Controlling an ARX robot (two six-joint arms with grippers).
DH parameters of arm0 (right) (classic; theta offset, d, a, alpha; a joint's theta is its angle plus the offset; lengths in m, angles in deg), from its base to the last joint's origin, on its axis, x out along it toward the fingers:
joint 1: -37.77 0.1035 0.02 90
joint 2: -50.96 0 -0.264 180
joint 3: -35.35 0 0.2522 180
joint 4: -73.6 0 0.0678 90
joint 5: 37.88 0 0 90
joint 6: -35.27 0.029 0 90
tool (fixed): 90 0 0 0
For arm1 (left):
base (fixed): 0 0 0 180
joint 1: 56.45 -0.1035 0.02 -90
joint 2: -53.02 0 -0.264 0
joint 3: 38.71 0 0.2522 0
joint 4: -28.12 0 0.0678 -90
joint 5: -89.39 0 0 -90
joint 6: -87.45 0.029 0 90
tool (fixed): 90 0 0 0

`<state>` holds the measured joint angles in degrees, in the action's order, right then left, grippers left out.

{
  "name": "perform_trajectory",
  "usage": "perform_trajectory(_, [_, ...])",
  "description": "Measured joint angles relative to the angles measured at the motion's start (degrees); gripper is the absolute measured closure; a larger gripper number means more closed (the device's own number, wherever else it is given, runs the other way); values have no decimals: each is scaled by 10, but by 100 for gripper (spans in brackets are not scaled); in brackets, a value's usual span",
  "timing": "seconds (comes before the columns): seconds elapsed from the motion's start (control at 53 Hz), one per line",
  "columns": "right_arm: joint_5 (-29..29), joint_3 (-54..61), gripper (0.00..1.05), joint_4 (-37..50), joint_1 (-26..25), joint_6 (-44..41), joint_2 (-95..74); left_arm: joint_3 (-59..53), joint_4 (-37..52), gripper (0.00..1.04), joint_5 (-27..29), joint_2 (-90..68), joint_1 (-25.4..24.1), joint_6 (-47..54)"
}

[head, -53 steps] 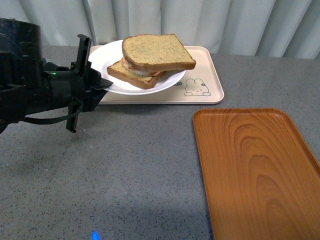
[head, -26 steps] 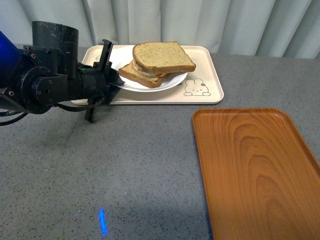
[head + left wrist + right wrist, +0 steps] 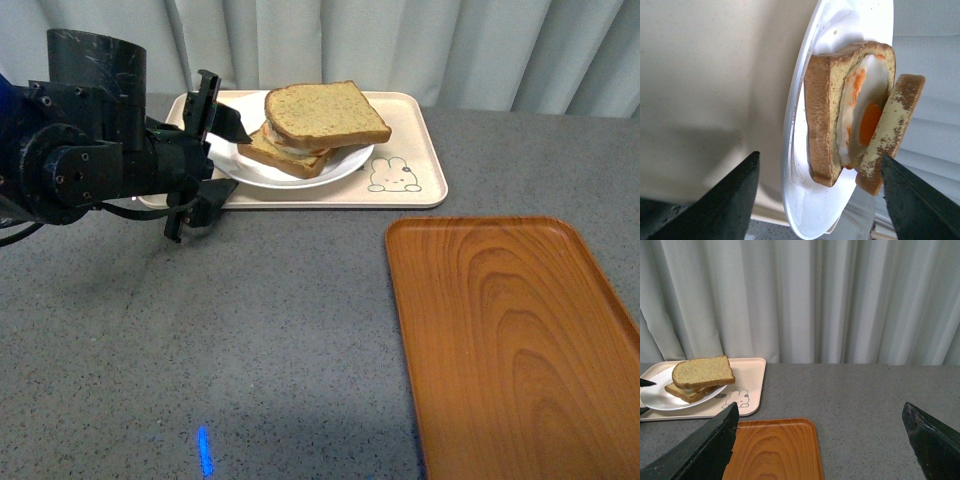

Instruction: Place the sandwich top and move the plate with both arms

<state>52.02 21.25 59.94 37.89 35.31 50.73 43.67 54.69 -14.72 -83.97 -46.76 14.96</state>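
The sandwich top [image 3: 325,112] lies on the egg [image 3: 862,115] and the bottom slice [image 3: 275,152] on the white plate [image 3: 240,165]. The plate rests on the beige rabbit-print tray [image 3: 405,190]. My left gripper [image 3: 232,158] is open, with its fingers above and below the plate's left rim, apart from it. In the left wrist view the plate rim [image 3: 790,150] and the sandwich top [image 3: 890,130] stand between the fingers of my left gripper [image 3: 820,156]. My right gripper [image 3: 819,410] is open and empty, high above the table. From there the sandwich top [image 3: 702,371] and the plate [image 3: 655,399] show far off.
An orange wood-grain tray [image 3: 510,340] lies on the grey table at the right front, and also shows in the right wrist view [image 3: 772,450]. Pale curtains [image 3: 400,40] hang behind the table. The beige tray [image 3: 752,385] sits at the table's far edge.
The plate with the sandwich, held raised and tilted by my left gripper a second ago, has come down onto the beige tray. The left jaws have opened.
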Motion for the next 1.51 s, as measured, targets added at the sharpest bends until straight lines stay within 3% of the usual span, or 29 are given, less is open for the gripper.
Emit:
perform_trajectory(0.189, [0, 0, 9, 0, 0, 0, 0, -76, 6, 5, 22, 65, -13, 9])
perform_trajectory(0.34, [0, 0, 9, 0, 0, 0, 0, -176, -23, 6, 99, 162, -33, 78])
perform_trajectory(0.509, [0, 0, 9, 0, 0, 0, 0, -324, -26, 6, 127, 305, -72, 186])
perform_trajectory(0.962, [0, 0, 9, 0, 0, 0, 0, -526, -168, 7, 67, 681, -149, 284])
perform_trajectory(1.057, [0, 0, 9, 0, 0, 0, 0, -605, 122, 25, 98, 617, -144, 455])
perform_trajectory(1.151, [0, 0, 9, 0, 0, 0, 0, -642, 241, 40, 112, 628, -129, 591])
perform_trajectory(1.245, [0, 0, 9, -1, 0, 0, -1, -648, 239, 56, 138, 688, -104, 662])
perform_trajectory(1.321, [0, 0, 9, -1, 0, 0, 0, -652, 146, 74, 139, 771, -98, 697])
perform_trajectory(1.434, [0, 0, 9, -1, 0, 0, 0, -663, 82, 99, 140, 854, -98, 712])
perform_trajectory(1.509, [0, 0, 9, -1, 0, 0, 0, -671, 44, 101, 140, 902, -98, 715])
